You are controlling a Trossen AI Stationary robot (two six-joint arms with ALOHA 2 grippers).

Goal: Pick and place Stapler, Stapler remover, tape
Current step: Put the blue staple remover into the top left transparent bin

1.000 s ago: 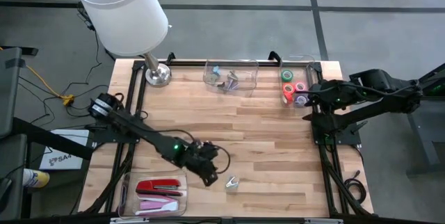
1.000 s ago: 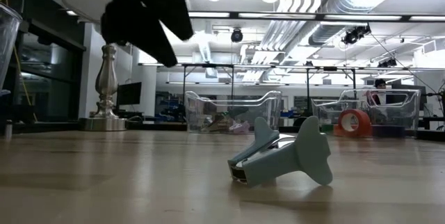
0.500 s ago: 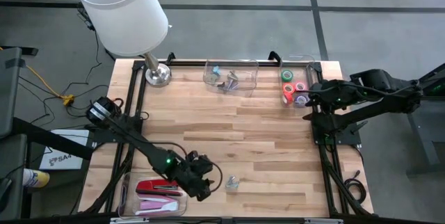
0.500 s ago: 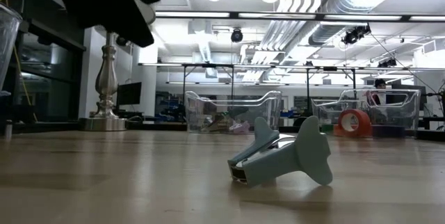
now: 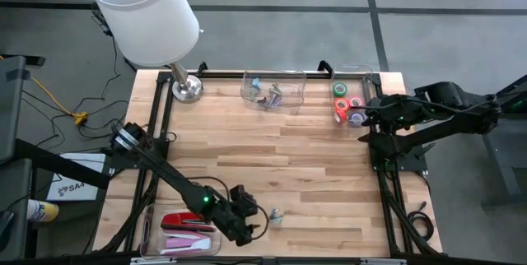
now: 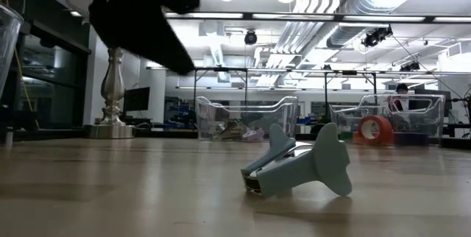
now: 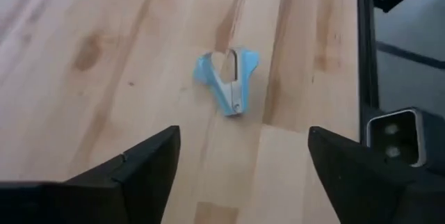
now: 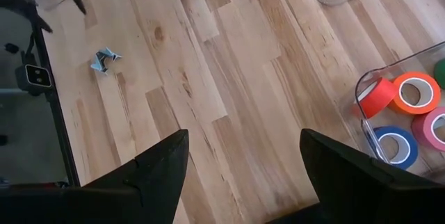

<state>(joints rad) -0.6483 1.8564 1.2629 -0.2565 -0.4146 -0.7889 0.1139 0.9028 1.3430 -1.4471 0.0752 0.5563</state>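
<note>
**Staple remover lies loose ahead of the left claw**

High view: a pale wooden table (image 5: 272, 146) stands on a grey floor, a white-shaded lamp (image 5: 146, 14) at its far left corner. The left gripper (image 5: 247, 225) sits low near the front edge, fingers spread, with the stapler remover (image 5: 276, 214) just beside it and untouched. A clear tray (image 5: 146, 230) holding a red stapler (image 5: 188, 220) lies close behind the claw. The right gripper (image 5: 368, 115) hangs at the far side by the bin of tape (image 5: 346, 104), well apart.

Low view: a workshop hall fills the background. The remover (image 6: 298, 167) rests on the wood, the dark left arm above and to one side.

Left wrist view: the remover (image 7: 227, 78) lies ahead of the spread fingers (image 7: 132, 165), apart from both.

Right wrist view: the right claw's fingers (image 8: 156, 161) stand open; tape rolls (image 8: 403, 106) sit in their bin nearby.
</note>
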